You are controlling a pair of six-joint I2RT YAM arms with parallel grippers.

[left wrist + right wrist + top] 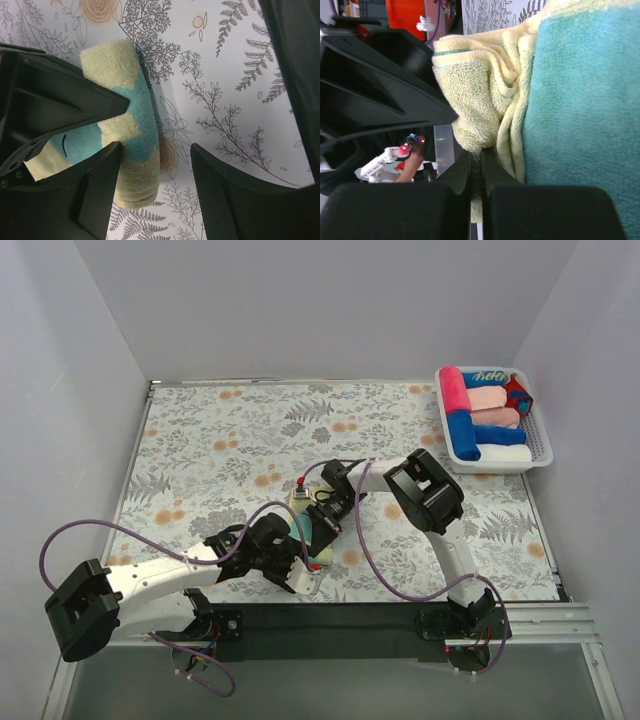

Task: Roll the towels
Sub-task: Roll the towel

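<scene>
The right gripper (pixel 476 156) is clamped on a fold of the pale yellow towel (pixel 135 125), which lies at 6 o'clock on the table (pixel 200 440), the left gripper (pixel 156 150) is spread apart over it, and the lettering in the basket (pixel 541 454) at 2 o'clock is illegible.

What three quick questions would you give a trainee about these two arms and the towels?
1. True or false: the white basket holds rolled towels.
2. Which gripper is shut on the yellow towel: A) left, B) right?
3. Fill in: the yellow towel's patch is coloured ____.
Key: 1 true. 2 B; the right gripper pinches its edge, while the left gripper is open beside it. 3 teal.
</scene>
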